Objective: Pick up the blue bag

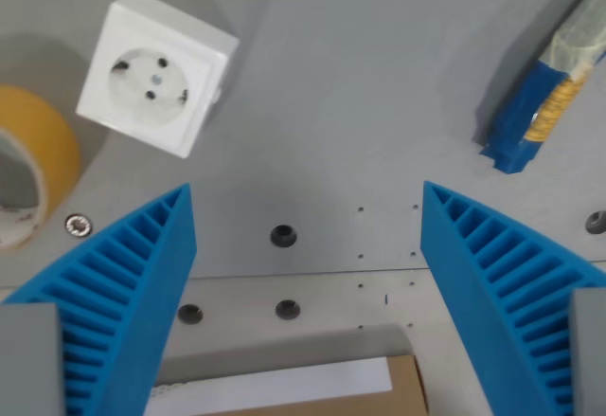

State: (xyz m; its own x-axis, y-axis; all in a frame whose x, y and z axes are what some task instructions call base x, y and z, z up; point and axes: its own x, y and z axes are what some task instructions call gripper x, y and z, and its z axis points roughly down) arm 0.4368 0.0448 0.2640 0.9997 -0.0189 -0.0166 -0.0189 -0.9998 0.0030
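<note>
The hand (308, 245) hangs spread wide and empty over the grey worktop (360, 84). The blue bag (549, 94) lies well right of a white socket (156, 70).

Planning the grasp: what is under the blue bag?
The blue bag lies on the grey table, casting a shadow to the wrist view's left. Whatever sits directly beneath it is covered; its upper part leaves the frame.

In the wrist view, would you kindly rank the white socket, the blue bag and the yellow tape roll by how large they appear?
1. White socket, fully in view.
2 and 3. Blue bag and yellow tape roll: unsure, since the frame edge crops both and their visible areas look alike.
</note>
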